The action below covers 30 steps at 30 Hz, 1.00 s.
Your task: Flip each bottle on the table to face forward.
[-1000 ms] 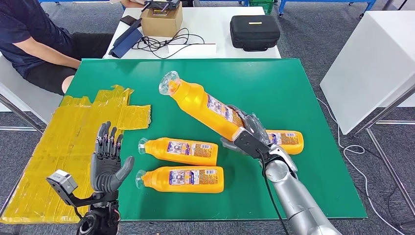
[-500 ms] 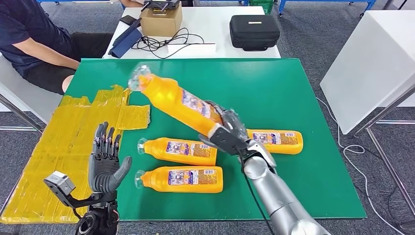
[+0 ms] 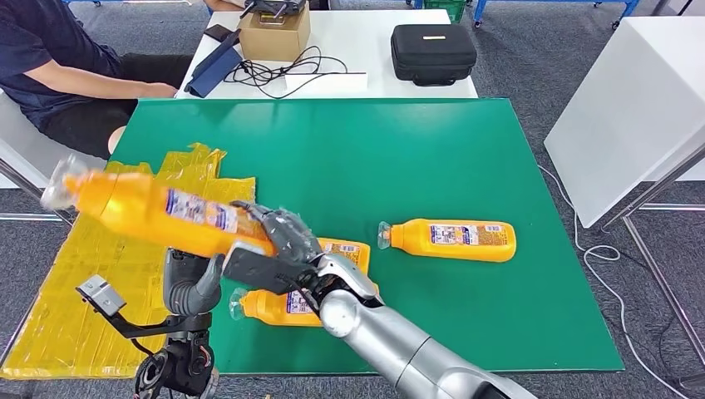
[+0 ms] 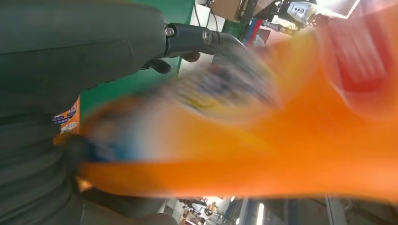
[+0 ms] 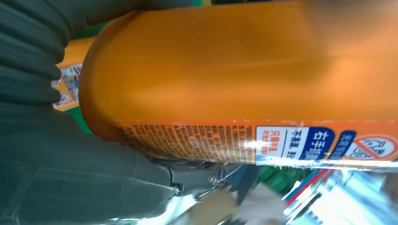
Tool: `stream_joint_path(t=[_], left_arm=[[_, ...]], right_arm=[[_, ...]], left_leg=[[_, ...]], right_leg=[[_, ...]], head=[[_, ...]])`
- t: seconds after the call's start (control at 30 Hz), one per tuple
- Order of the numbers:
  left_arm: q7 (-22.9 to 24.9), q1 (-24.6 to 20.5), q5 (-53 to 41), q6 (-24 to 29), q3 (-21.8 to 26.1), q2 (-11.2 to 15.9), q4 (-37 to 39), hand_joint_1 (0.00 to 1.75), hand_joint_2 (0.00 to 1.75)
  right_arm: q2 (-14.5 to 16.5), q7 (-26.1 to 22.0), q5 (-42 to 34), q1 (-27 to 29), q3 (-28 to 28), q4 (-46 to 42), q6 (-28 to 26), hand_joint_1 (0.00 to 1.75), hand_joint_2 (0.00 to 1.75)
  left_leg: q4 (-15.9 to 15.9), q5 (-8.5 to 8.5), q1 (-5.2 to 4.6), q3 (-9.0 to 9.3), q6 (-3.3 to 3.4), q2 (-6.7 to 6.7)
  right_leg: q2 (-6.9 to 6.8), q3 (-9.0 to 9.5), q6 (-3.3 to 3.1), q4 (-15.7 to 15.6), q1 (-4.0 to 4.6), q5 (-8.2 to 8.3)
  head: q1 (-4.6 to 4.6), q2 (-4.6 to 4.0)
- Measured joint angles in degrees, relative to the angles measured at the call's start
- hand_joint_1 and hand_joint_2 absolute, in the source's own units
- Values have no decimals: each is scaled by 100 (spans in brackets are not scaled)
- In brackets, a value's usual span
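Head view showed your right hand [image 3: 270,249] gripping a bottle [image 3: 158,212] aloft mid-carry above your empty, slightly curled left hand [image 3: 189,287]; next you needed to pass it to the left hand.

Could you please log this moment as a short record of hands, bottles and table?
right hand: grips the base end of the raised orange bottle, which is off the table, cap end toward the yellow sheet
left hand: beneath that bottle, grip unclear
bottles on table: three, all lying down; one orange bottle apart, two partly hidden behind the right arm
surface: green table
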Motion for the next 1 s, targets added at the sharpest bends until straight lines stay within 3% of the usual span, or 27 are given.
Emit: stream_joint_path(t=[0.27, 1.0], left_arm=[[2, 70, 23, 26, -9, 45, -16, 0, 175], [87, 81, 82, -149, -51, 79, 22, 0, 175]], right_arm=[[58, -78, -74, -189, 585, 403, -88, 175, 175], [90, -95, 50, -242, 770, 782, -18, 175, 175]], left_leg=[[0, 0, -2, -6, 0, 3], [1, 0, -1, -5, 0, 9]], right_leg=[[-1, -6, 0, 0, -3, 0], [1, -9, 0, 0, -3, 0]], head=[[0, 0], [0, 0]])
